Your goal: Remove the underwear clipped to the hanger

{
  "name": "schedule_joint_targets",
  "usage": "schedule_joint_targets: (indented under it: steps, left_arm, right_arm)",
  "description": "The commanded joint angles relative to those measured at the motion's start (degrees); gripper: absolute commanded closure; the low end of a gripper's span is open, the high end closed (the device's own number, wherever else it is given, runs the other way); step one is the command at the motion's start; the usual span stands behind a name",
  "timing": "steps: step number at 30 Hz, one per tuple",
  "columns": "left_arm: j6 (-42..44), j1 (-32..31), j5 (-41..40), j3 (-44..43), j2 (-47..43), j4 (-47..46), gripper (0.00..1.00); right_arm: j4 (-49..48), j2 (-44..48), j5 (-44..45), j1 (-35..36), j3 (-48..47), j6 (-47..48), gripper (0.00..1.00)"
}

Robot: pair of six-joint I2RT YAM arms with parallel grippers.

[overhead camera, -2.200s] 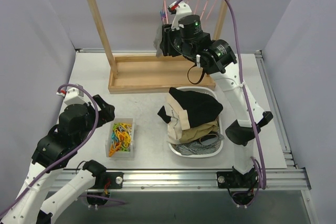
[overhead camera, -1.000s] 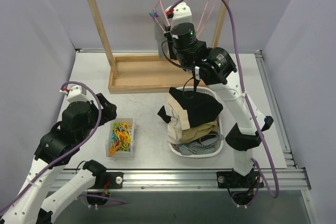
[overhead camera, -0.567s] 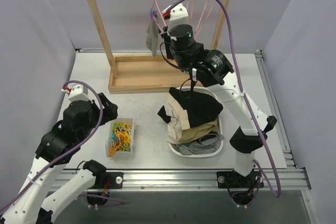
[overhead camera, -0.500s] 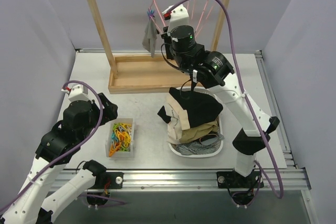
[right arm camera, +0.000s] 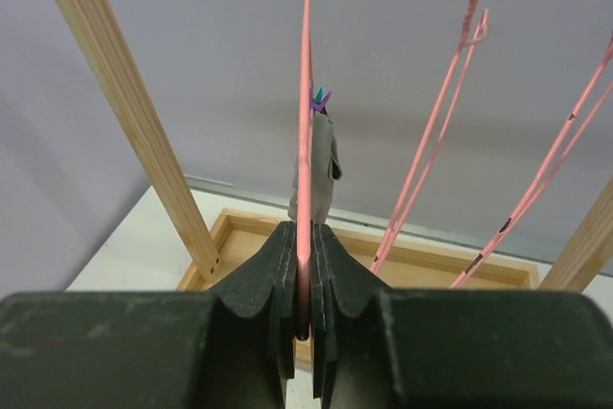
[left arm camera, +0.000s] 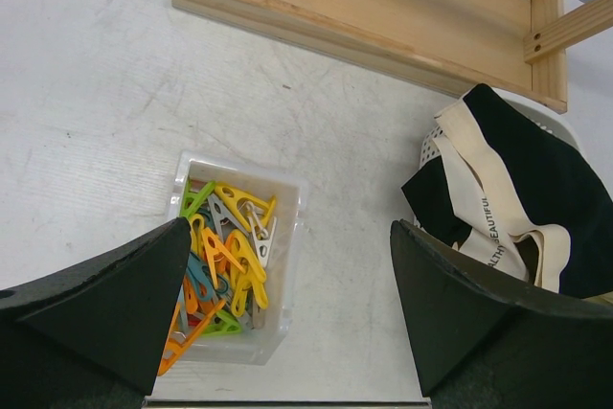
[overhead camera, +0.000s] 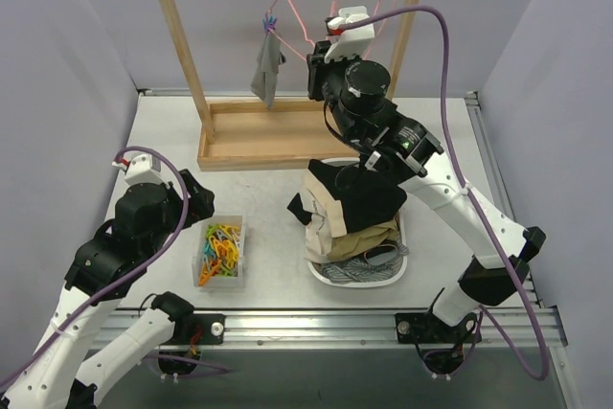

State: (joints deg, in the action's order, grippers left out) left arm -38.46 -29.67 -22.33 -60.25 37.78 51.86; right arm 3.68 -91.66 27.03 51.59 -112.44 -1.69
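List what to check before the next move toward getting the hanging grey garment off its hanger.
1. Right gripper shut on pink hanger: ok.
2. Grey underwear off the hanger: not ok, purple clip holds it.
3. Left gripper open: ok.
4. Left gripper near the underwear: not ok, it hovers over the clip bin.
5. Hanger steady: cannot tell.

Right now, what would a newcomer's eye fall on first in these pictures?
The right gripper, high at the tall wooden rack, is shut on a thin pink wire hanger, with a small plain grey garment clipped at its other end. Below, a white plastic basket is heaped with black-and-cream cloth, and a clear tub of coloured plastic clips sits to its left.
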Motion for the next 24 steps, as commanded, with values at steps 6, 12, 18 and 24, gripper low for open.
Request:
schedule_joint_targets:
  steps: [6, 12, 18, 24]
  left_arm:
    - [0.49, 0.32, -0.61, -2.77, 0.89, -1.85, 0.06]
    - [0.22, 0.40, -0.35, -2.51, 1.07, -2.20, 0.06]
    - [0.14, 0.40, 0.00, -2.68, 1.77, -2.55, 0.06]
    - [0.31, 0.49, -0.17, -3.21, 1.95, -2.38, 0.06]
  right_arm:
    - [-15.20, 5.00, 1.10, 0.61, 4.07, 1.34, 1.00]
    - [-21.60, 8.60, 1.28, 0.61, 9.08, 3.45, 1.00]
    - [-31.27, 10.53, 1.10, 0.61, 14.52, 5.03, 1.00]
    - [-36.13, 10.10, 0.66, 0.61, 16.21, 5.39, 1.00]
